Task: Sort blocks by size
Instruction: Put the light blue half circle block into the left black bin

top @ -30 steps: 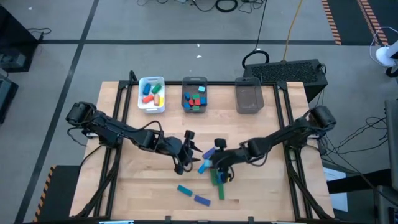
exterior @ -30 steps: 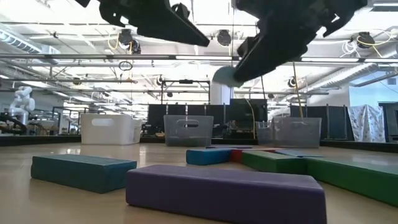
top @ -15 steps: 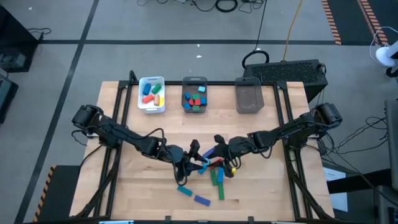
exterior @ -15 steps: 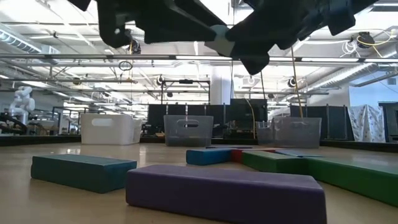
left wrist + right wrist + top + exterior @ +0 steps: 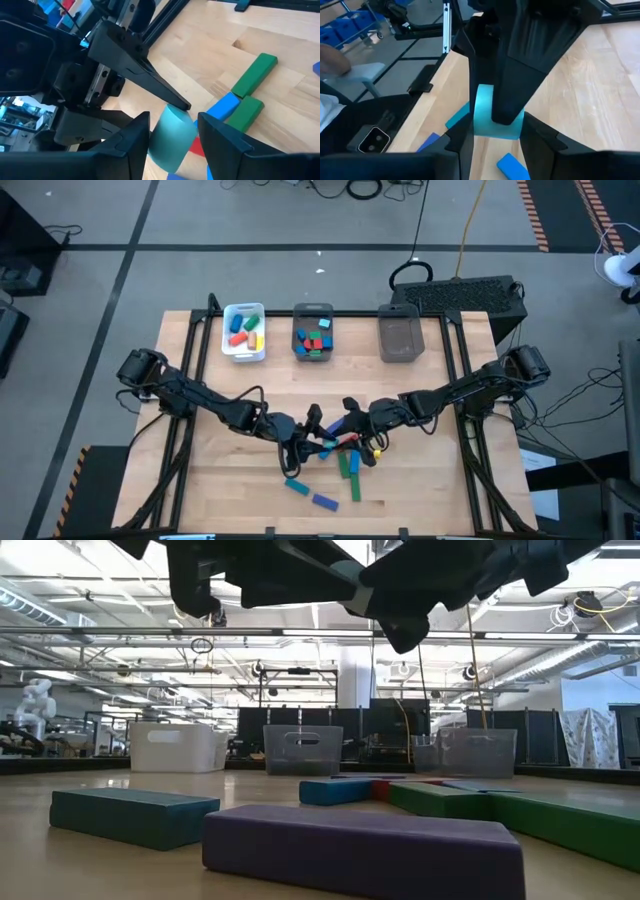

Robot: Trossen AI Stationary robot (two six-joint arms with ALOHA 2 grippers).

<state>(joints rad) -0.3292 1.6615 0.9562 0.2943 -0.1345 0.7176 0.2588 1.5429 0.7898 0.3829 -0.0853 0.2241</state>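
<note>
Both grippers, left gripper (image 5: 172, 132) and right gripper (image 5: 496, 131), pinch one teal block (image 5: 490, 117) above the table (image 5: 420, 480) centre. Three bins (image 5: 401, 338) line the far edge. Eight blocks lie loose below: two green bars (image 5: 347, 464), others smaller. No legible markings.

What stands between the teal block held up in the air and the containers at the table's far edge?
Only a purple block. The teal block hangs above the loose blocks, and only that block and bare table lie between it and the white tray and grey bins.
</note>
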